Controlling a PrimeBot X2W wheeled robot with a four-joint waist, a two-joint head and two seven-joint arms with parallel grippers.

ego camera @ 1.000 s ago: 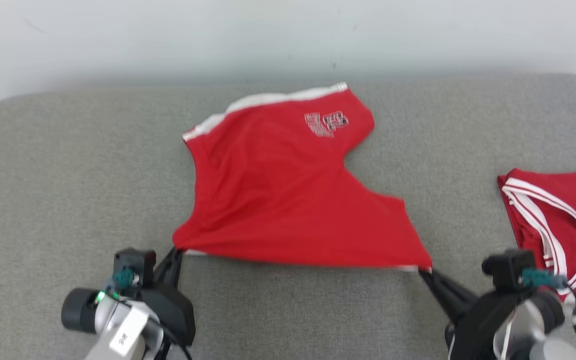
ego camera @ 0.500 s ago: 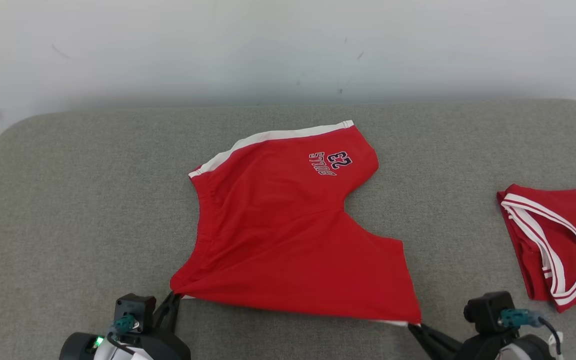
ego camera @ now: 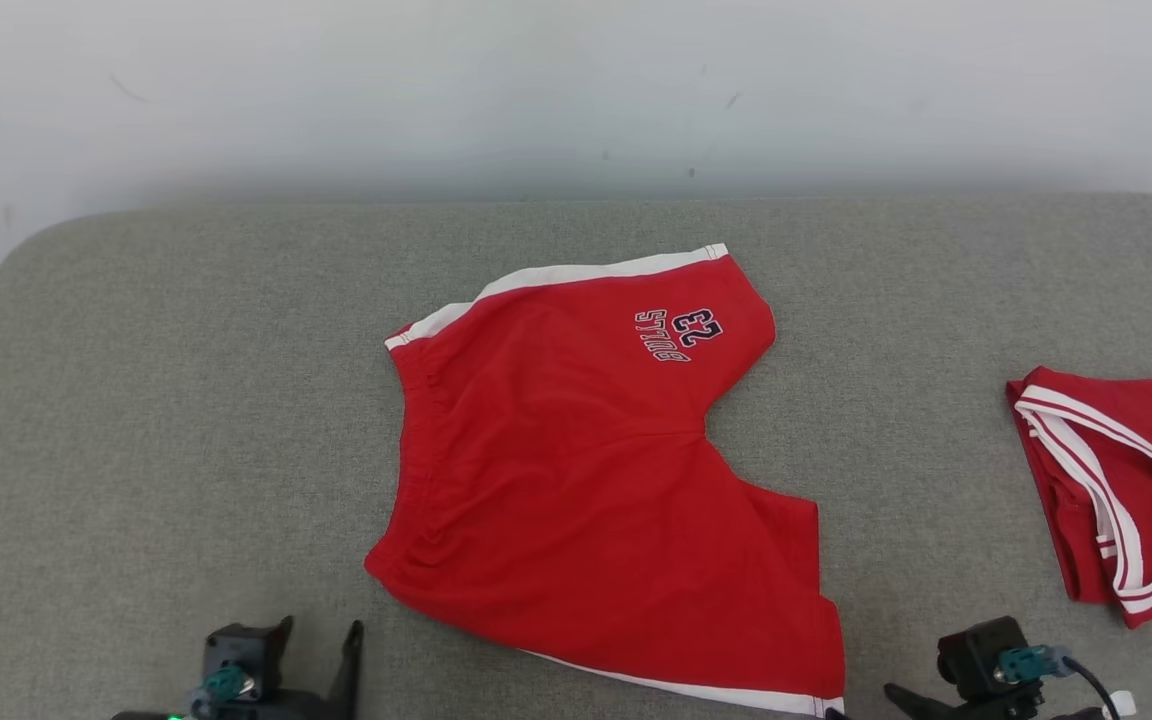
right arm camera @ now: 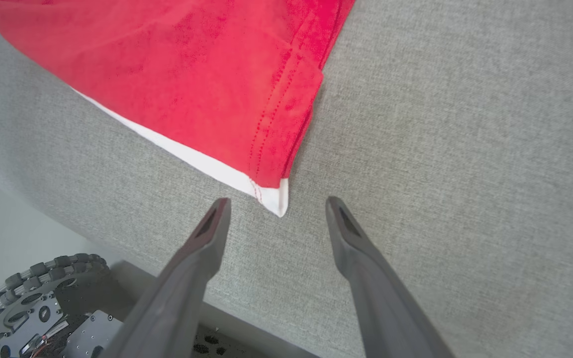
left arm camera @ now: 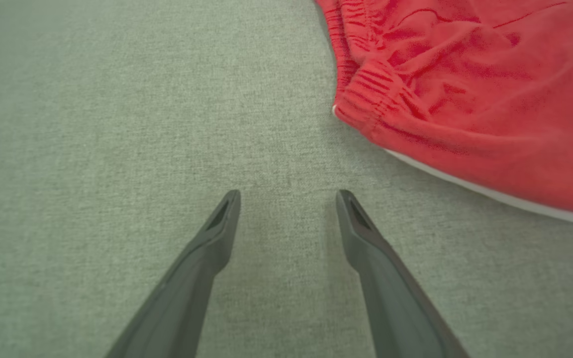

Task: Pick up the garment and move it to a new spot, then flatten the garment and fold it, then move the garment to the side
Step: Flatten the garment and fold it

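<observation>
Red shorts (ego camera: 586, 500) lie flat-ish on the grey padded surface (ego camera: 136, 400), roughly centre, near edge close to the robot. White trim along the far edge and along the near hem. Elastic waistband bunched on the robot's left side.

Print on the far leg is navy with a white outline and upside down in the head view. It reads "23" with "BULLS" beside it.

Left gripper (left arm camera: 287, 194): jaws wide apart, nothing between them, over bare grey fabric. The waistband corner is close by, off to the upper right in the left wrist view, not touching.

Right gripper (right arm camera: 277, 200): jaws wide apart, gripping nothing. The white hem corner of the shorts sits in the gap near the fingertips and touches neither finger.

Second red garment (ego camera: 1116, 500) is at the right edge, well apart from the shorts, with white and red striped trim. Its print is cut off by the frame and unreadable.

Roller wheel (right arm camera: 18, 293) of the base shows below the surface edge in the right wrist view.
</observation>
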